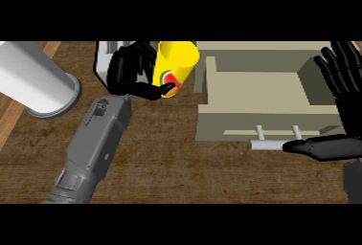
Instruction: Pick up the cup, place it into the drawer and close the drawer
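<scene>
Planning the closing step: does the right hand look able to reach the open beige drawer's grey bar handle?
Probably yes: the right hand, open, has its thumb beside the grey bar handle, nothing between.

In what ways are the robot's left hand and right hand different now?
The left hand curls round the yellow cup; the right hand is open and holds nothing. The left hand is left of the open drawer; the right hand is at its right side, fingers up. Both are black.
</scene>
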Robot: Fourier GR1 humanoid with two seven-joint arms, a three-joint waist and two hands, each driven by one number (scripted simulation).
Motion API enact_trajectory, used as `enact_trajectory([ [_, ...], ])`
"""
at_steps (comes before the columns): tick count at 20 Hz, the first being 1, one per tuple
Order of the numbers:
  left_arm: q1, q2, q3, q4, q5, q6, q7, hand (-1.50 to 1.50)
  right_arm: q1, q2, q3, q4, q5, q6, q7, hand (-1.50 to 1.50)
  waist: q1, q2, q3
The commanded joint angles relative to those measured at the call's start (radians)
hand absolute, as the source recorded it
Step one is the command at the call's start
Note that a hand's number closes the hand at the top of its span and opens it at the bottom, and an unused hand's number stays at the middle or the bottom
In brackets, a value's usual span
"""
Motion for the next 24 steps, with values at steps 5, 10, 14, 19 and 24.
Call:
enact_trajectory([
  [5,-0.240,-0.017,-0.108,-0.086,0.027,0.189,0.307,1.50,-0.019,0.024,0.013,0.069,0.036,-0.019,-0.050,-1.50,-0.008,0.006,0.000],
  [10,-0.413,-0.017,-0.160,0.090,0.082,0.302,0.394,1.50,0.023,0.001,0.007,-0.021,-0.017,0.029,-0.024,-1.50,-0.047,0.011,0.000],
  [14,-0.471,-0.017,-0.248,0.244,0.130,0.371,0.411,1.50,-0.088,-0.027,-0.027,0.085,-0.027,0.027,-0.027,-1.50,-0.063,0.022,0.001],
  [19,-0.519,-0.017,-0.345,0.374,0.186,0.417,0.428,1.50,-0.092,0.000,0.024,0.063,0.007,0.014,-0.031,-1.50,-0.098,0.031,0.001],
  [24,-0.490,-0.017,-0.430,0.443,0.217,0.345,0.468,1.50,-0.085,0.009,0.042,0.053,-0.025,0.052,-0.049,-1.50,-0.152,0.042,0.002],
])
